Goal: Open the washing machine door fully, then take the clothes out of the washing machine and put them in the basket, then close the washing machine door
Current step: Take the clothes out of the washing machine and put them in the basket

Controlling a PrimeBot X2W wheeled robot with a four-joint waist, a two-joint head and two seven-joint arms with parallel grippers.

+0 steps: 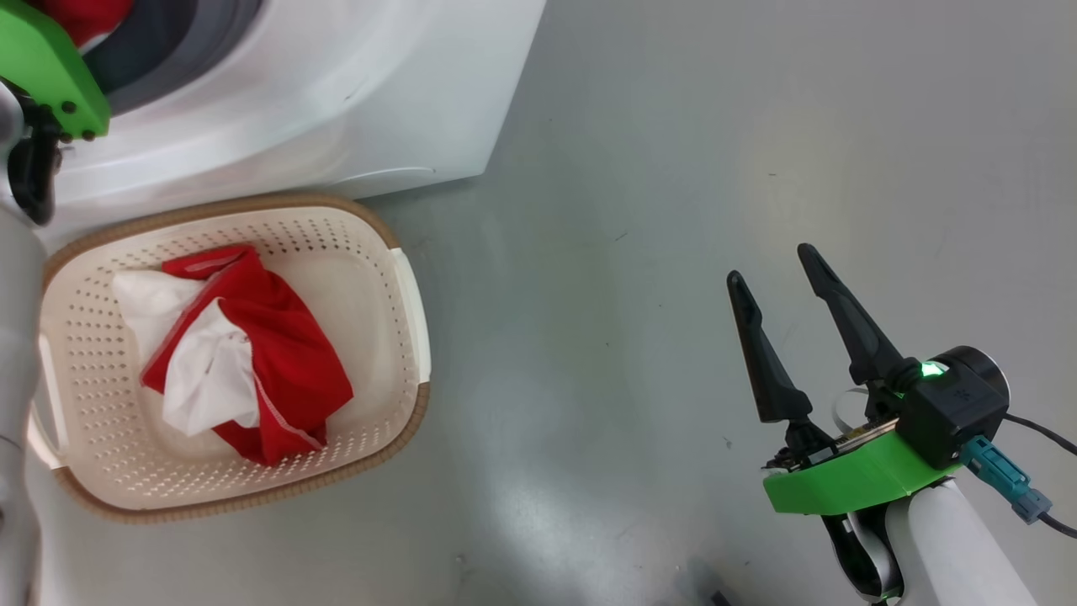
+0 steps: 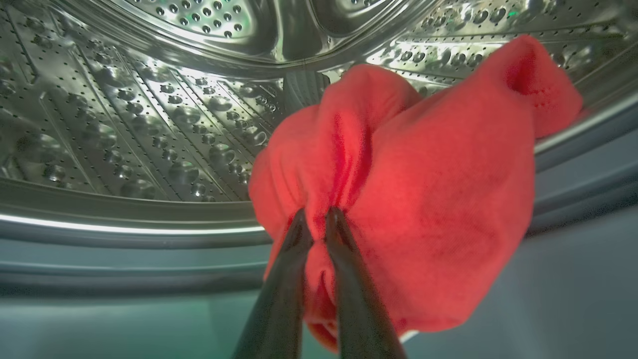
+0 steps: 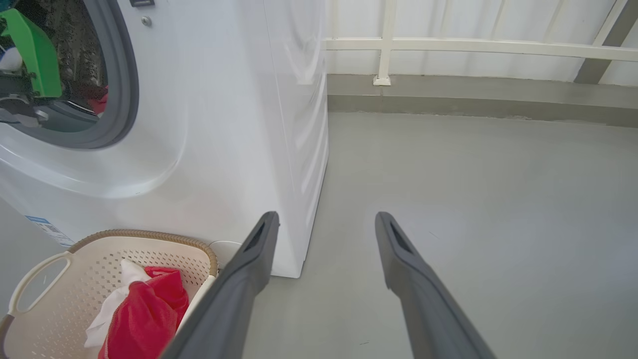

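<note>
Clothes are split between two places: one red garment (image 2: 423, 174) sits inside the washing machine (image 1: 336, 84), bunched at the front lip of the perforated steel drum (image 2: 149, 124), and a red and white bundle (image 1: 269, 353) lies in the basket (image 1: 374, 278), which stands on the grey floor (image 1: 631, 168) right in front of the washing machine, its brown rim almost at the white front panel. From where I stand, the left gripper (image 2: 318, 214) reaches in through the machine's opening, past the grey gasket (image 3: 127, 89). Its jaws are pinched nearly together on a fold of the red garment, and the cloth puckers around the two dark tips. The right gripper (image 1: 771, 264) hangs over bare floor off to the robot's right of the washing machine, well apart from the basket, its jaws spread wide with nothing between them. A small blue label (image 3: 45, 228) shows low on the machine's front, just above the basket's rim
</note>
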